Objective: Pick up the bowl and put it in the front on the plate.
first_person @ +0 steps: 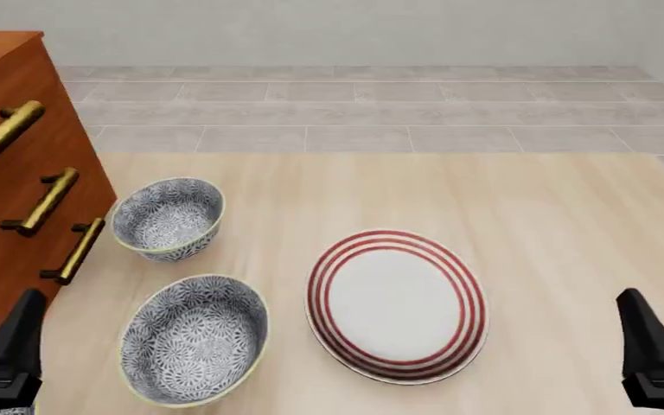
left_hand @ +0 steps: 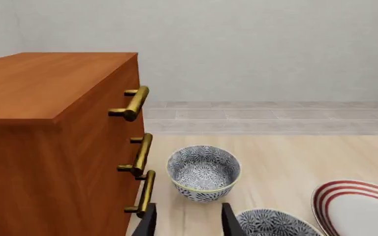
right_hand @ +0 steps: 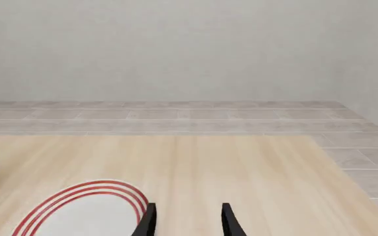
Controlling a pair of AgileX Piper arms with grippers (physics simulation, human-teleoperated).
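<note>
The bowl (first_person: 169,218), small and deep with a blue-grey floral pattern and pale yellow rim, stands upright on the table beside the cabinet; it also shows in the left wrist view as the bowl (left_hand: 204,172). The plate (first_person: 396,303) with red rings lies right of centre, nearer the front; its rim (left_hand: 353,196) (right_hand: 84,201) shows in both wrist views. My left gripper (left_hand: 189,225) (first_person: 18,337) is open and empty, short of the bowl at the front left. My right gripper (right_hand: 187,223) (first_person: 653,350) is open and empty at the front right, beside the plate.
A wider, shallower bowl (first_person: 194,339) (left_hand: 274,223) with the same pattern sits in front of the small one, left of the plate. A wooden cabinet (first_person: 9,173) (left_hand: 45,147) with brass handles (left_hand: 140,155) stands along the left, close to the bowl. A tiled floor lies beyond the table.
</note>
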